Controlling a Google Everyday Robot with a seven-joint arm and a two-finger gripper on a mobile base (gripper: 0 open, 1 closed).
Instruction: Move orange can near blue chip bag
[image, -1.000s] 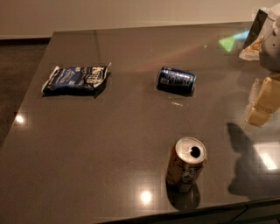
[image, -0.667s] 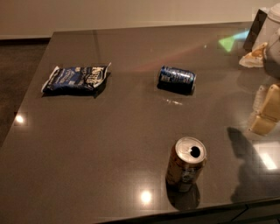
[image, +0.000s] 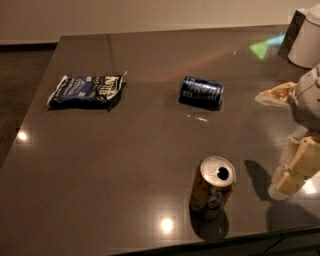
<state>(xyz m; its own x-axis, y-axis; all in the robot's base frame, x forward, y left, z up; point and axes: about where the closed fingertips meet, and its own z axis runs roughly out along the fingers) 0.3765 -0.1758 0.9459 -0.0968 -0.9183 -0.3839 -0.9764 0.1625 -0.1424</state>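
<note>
The orange can (image: 212, 188) is standing upright at the lower centre of the dark table (image: 125, 165), its silver top showing a dark opening; what is inside cannot be seen. The gripper (image: 298, 169) is hanging at the right edge, apart from the can, with nothing seen in its hold; it is fully open. The blue chip bag (image: 87, 90) is lying flat at the upper left, its white lettering unreadable. A dark blue can (image: 201, 92) is lying on its side at the upper middle.

Gripper (image: 296, 171) sits right of the standing can (image: 212, 194); chip bag (image: 87, 90) back-left.
</note>
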